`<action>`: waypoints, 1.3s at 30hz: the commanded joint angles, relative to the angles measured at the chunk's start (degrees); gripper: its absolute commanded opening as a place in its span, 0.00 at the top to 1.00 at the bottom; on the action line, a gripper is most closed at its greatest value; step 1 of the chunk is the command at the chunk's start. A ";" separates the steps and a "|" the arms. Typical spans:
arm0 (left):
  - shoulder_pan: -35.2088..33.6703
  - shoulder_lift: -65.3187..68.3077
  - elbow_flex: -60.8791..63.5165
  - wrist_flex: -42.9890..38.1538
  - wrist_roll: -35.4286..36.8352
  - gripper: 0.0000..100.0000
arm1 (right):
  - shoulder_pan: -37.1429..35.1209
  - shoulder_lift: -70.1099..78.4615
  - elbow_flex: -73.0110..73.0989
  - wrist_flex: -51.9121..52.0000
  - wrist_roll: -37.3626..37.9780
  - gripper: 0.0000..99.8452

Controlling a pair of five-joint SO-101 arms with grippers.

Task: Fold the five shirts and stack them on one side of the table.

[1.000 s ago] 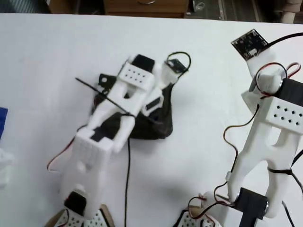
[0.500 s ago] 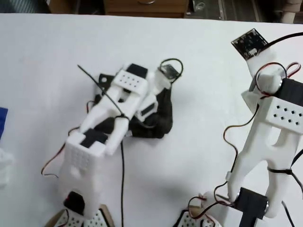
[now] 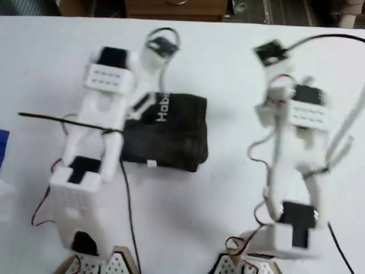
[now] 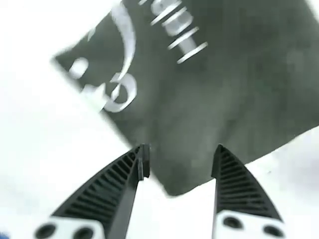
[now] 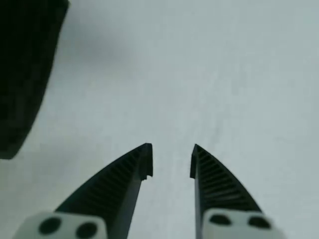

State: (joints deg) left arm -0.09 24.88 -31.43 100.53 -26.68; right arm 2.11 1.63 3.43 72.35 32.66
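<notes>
White table (image 3: 239,74) fills most of the high view; wooden furniture (image 3: 177,8) stands beyond its far edge.

Far left: a blue item (image 3: 3,148) pokes in at the table's left edge, cut off by the frame. Cannot tell what it is.

Left of centre: left arm (image 3: 97,131) stretches from its base at the near edge toward the far side, with its wrist end at the far-left corner of the shirt. A thin black strap crosses the arm and sticks out to the left.

Left gripper (image 4: 180,148): fingers spread wide, gripping nothing. In its wrist view one edge of the shirt lies under the gap between the two black ribbed fingers. Cannot tell whether the tips touch the cloth.

Centre: black shirt (image 3: 171,134), folded into a compact, roughly square bundle, lies flat on the table just right of the left arm. White print shows on its top face near the far-left corner. A small white tag (image 3: 151,164) shows at its near edge. Same shirt in the left wrist view (image 4: 224,74), print side up.

Right: right arm (image 3: 296,114) rises from its base at the near edge, well apart from the shirt.

Right gripper (image 5: 171,146): fingers a small way apart, nothing between them, over bare table. The shirt (image 5: 25,64) shows as a dark mass off to one side, apart from the fingers.
</notes>
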 commanded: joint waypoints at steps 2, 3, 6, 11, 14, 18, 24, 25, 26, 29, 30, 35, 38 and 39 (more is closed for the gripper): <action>-6.86 -0.09 6.99 -2.55 -3.78 0.77 | -8.92 9.63 -12.66 1.36 -5.36 0.95; -7.38 0.35 8.66 -4.04 -3.87 0.77 | -9.80 12.62 -15.38 1.45 -6.51 0.99; -7.82 0.88 12.35 -6.95 -3.87 0.77 | -12.00 21.58 -24.09 2.42 -9.58 0.98; -7.47 1.05 15.08 -8.09 -3.78 0.77 | -16.75 35.30 -39.21 5.76 -10.37 0.98; -7.30 1.05 16.04 -8.35 -3.78 0.77 | -18.68 42.15 -47.21 7.60 -10.29 0.98; -7.21 1.05 18.59 -8.53 -3.60 0.77 | -18.95 50.86 -55.47 7.78 -10.29 0.98; -7.30 1.05 26.51 -14.24 -3.69 0.77 | -19.03 60.44 -67.34 8.04 -7.12 0.98; -7.21 1.05 27.65 -15.21 -3.69 0.77 | -19.12 61.32 -68.57 8.13 -6.42 0.98; -7.21 1.05 28.44 -16.09 -3.78 0.77 | -19.12 61.93 -69.71 8.48 -6.15 0.98; -7.21 0.88 29.14 -16.97 -3.78 0.77 | -19.12 63.08 -72.09 11.12 -6.15 0.98; -7.21 0.70 29.14 -17.05 -3.78 0.77 | -19.12 63.16 -72.62 12.35 -5.98 0.98; -7.12 0.62 29.14 -18.46 -3.69 0.77 | -18.68 63.08 -76.92 17.19 -5.89 0.98; -7.12 0.62 27.91 -18.11 -3.52 0.77 | -18.95 63.08 -82.20 20.62 -5.89 0.98; -7.21 0.53 26.77 -17.49 -3.43 0.77 | -19.03 63.08 -84.48 22.11 -5.89 0.98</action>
State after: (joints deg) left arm -7.21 26.02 -2.24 82.86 -30.29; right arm -16.53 65.45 -74.29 91.43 26.15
